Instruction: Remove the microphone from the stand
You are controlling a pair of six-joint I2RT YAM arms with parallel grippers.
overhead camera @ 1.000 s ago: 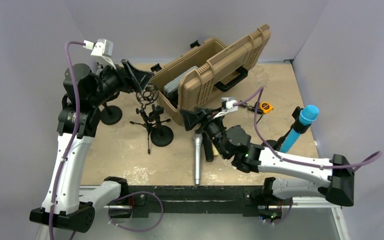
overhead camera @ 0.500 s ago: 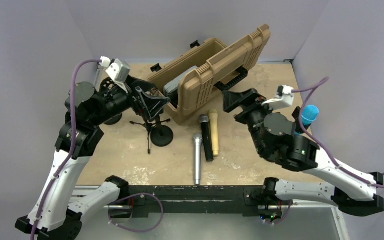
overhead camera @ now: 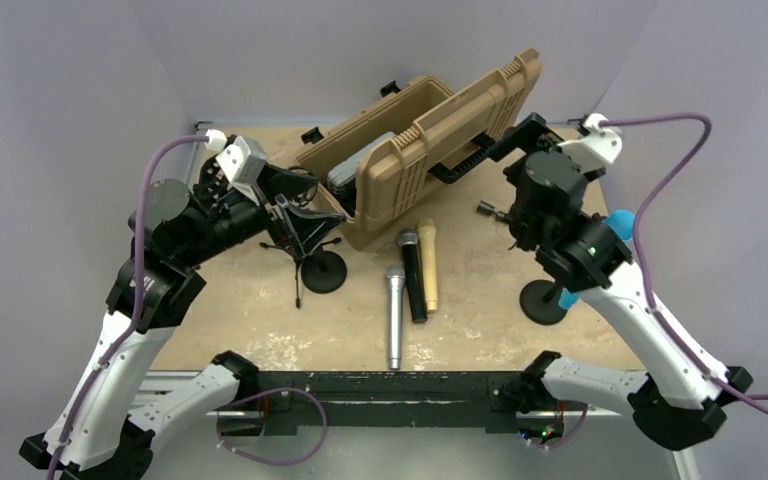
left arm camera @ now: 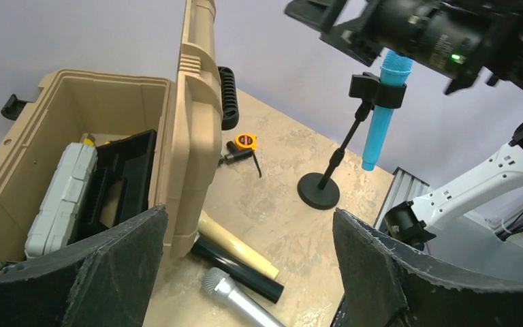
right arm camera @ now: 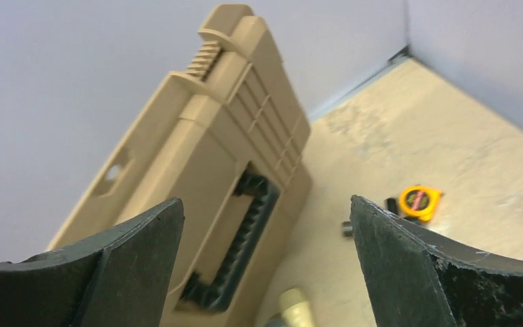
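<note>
Top view: right arm raised over the right side of the desk (overhead camera: 240, 310), its bulk covering most of the blue microphone (overhead camera: 621, 226); only the blue head and lower tip show beside the arm, with the stand (overhead camera: 543, 302) showing its round base on the desk below. Right hand (overhead camera: 516, 133) up high near the lid of the open tan case (overhead camera: 420, 140), well apart from the microphone. Left hand (overhead camera: 308, 212) hangs above a small black stand (overhead camera: 323, 272) left of the case. Silver microphone (overhead camera: 394, 315), black microphone (overhead camera: 413, 275) and gold microphone (overhead camera: 427, 262) lie side by side mid-desk. Left wrist view: left hand (left arm camera: 245, 218) spread wide, nothing between the fingers (left arm camera: 116, 272). Blue microphone (left arm camera: 380, 119) sits upright in the clip of its stand (left arm camera: 319, 191), the right arm just above it. Tape measure (left arm camera: 245, 141) lies near the case (left arm camera: 191, 122); a grey box (left arm camera: 65, 194) sits inside. Right wrist view: right hand (right arm camera: 265, 204) spread wide and empty, facing the case lid (right arm camera: 231, 150); tape measure (right arm camera: 419, 201) on the desk beyond. Microphone and stand out of this view
</note>
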